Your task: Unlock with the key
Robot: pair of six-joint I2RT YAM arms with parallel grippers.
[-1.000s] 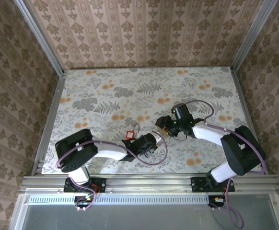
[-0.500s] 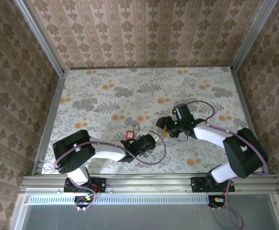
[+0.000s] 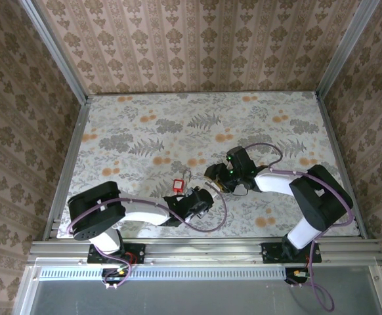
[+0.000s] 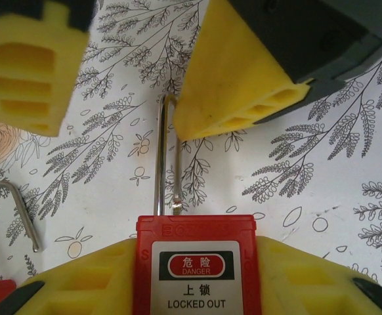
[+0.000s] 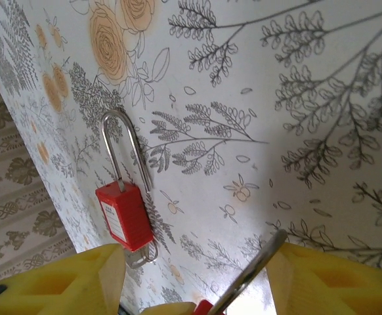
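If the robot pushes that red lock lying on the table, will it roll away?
Probably not. The red lock has a boxy body lying flat on the table, so it would likely slide, not roll. Its long shackle looks like stiff metal, so it should not flop, though a push on that loop might swing the lock around.

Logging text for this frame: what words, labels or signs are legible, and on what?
"危险" above "DANGER": red oval on the white label of the red padlock in the left gripper.
"上锁" above "LOCKED OUT": black, lower on that label.
Raised lettering on that padlock's top edge: too faint to read.
Label on the second padlock, lying on the table: too small to read.
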